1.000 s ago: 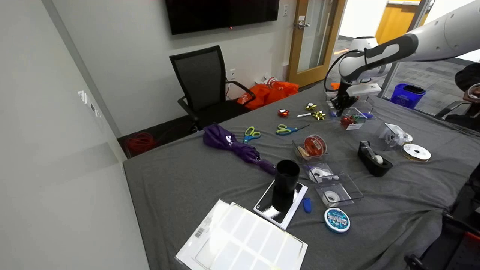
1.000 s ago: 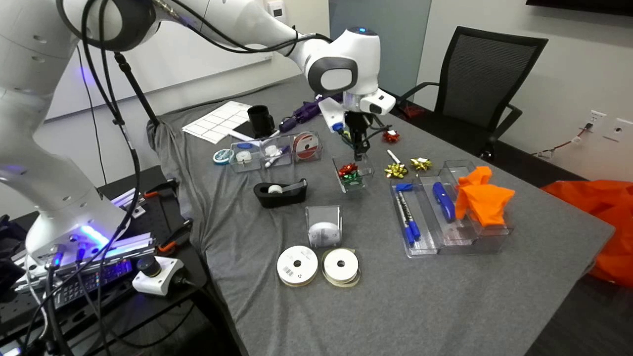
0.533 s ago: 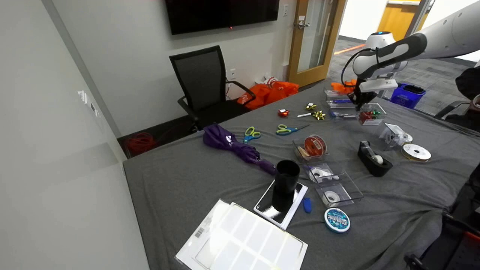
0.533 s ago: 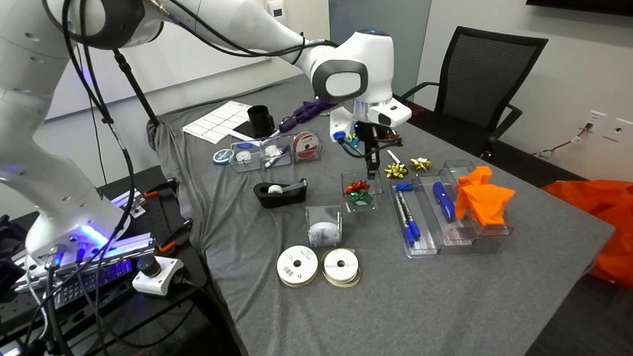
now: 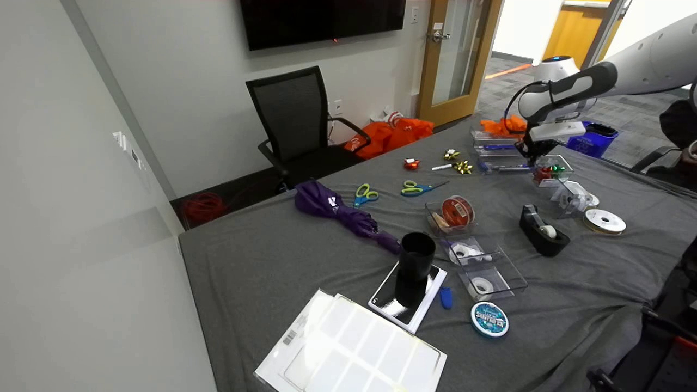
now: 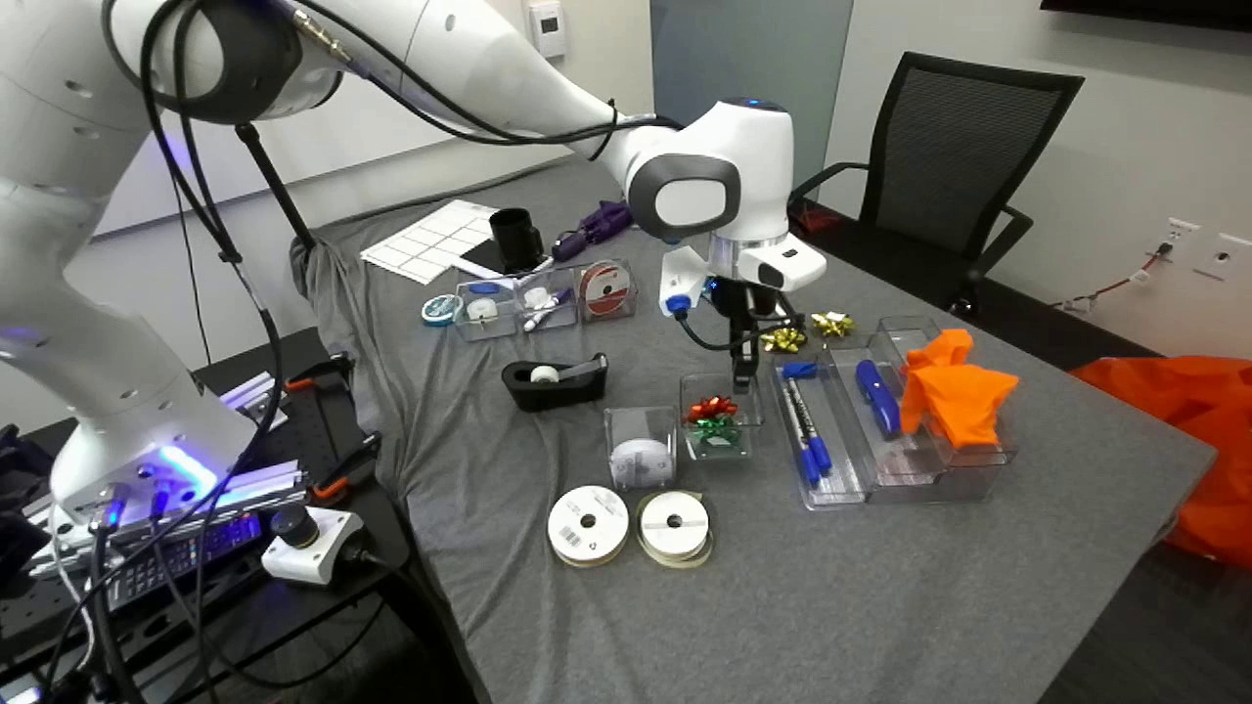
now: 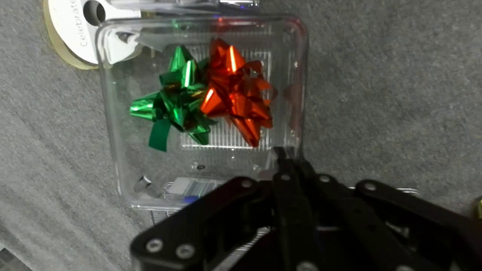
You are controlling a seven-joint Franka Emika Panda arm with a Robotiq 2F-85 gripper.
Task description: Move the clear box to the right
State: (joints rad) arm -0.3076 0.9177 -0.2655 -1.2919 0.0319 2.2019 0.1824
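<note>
while gripper (image 7: 294, 158) pinches clear box (image 7: 226, 162) by wall nearest red bow (image 7: 241, 98), box is just beside marker tray (image 6: 910, 479) in both exterior views. green bow (image 7: 179, 103) touches red one, both inside box; whether box touches gray cloth (image 6: 831, 606), cannot tell. within tray: blue markers (image 6: 819, 455), orange fabric (image 6: 954, 391). farther from tray than box: tape dispenser (image 6: 555, 383).

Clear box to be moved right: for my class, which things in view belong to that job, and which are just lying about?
Belongs to the job:
clear box, with the red bow and green bow inside
fingers, closed on its wall

Just lying about:
tape dispenser
purple umbrella
black mug
white spools
</note>
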